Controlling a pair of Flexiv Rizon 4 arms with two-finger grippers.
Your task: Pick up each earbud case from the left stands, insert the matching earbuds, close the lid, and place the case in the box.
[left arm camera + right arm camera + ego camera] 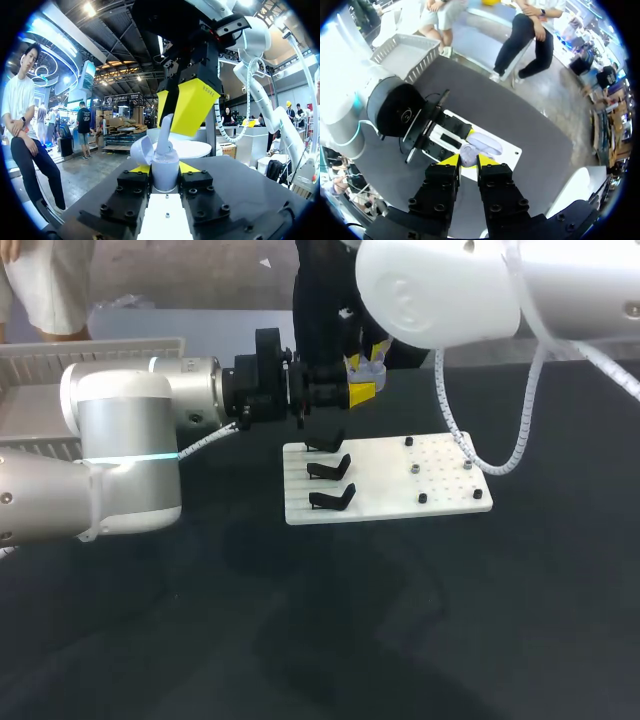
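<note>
left claw [164, 169], coming in level from the left side, is clamped on the earbud case [165, 177]: its two yellow tips press the pale lavender body from either side, and the case sits upright between them with its lid [141, 150] swung open to one side. right claw [175, 126] hangs straight over the case, pointing down, its yellow fingers drawn close on a white earbud [164, 135]. the stem of the bud rises between those fingers and its lower end is at the open mouth of the case; whether the bud is seated inside cannot be told. seen from above, the two claws meet in the air over the black table [300, 640], just past the far left corner of the white board [450, 495], and the case itself is mostly hidden there behind the fingers. from the right wrist, the case shows just ahead of the right claw's tips, with the board under it and the left claw's black body beside it. three black stands [330, 470] sit in a column along the board's left part, running from near to far. small dark pegs [414, 468] dot its right part. a white coiled cable [520, 440] from the right arm hangs near the board's far right corner. the grey slatted box [60, 360] lies at the table's far left, well apart from both claws.
</note>
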